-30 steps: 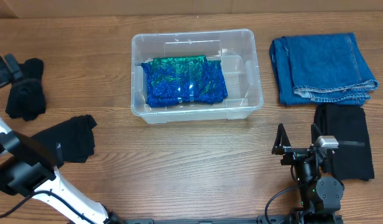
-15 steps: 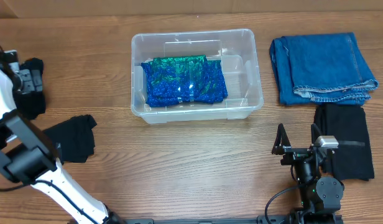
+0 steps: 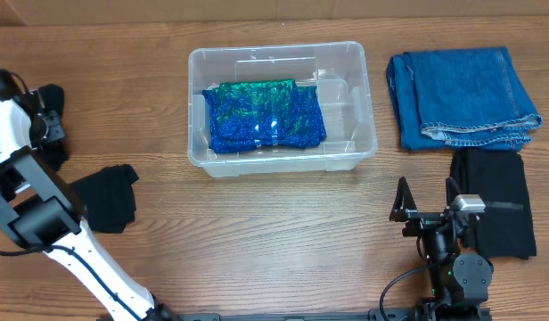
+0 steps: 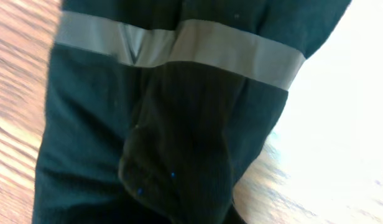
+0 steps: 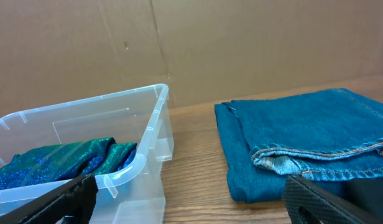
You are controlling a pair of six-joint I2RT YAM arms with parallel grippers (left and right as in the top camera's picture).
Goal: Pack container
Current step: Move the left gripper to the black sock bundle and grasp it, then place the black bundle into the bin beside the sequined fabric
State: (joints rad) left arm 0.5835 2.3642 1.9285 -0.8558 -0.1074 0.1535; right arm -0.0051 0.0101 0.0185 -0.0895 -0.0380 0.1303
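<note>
The clear container [image 3: 356, 98] stands at the table's middle back, and a blue-green garment [image 3: 264, 116] lies in it. The wrist view shows its rim [image 5: 148, 134] at the left. Folded jeans [image 3: 462, 96] lie right of it. My left gripper [image 3: 46, 125] is down on a black garment [image 3: 52, 93] at the far left. The left wrist view is filled by this black cloth [image 4: 173, 155] with a grey band [image 4: 179, 46], bunched at the shut jaws. My right gripper [image 3: 426, 203] stands open and empty near the front right.
A second black garment [image 3: 110, 198] lies at the front left beside my left arm. A third black garment [image 3: 495, 203] lies below the jeans, just right of my right gripper. A cardboard wall [image 5: 191, 43] runs behind the table.
My left arm has swung its gripper right onto the far-left black garment, and the gripper has gone from open to shut. The right arm has not moved.
</note>
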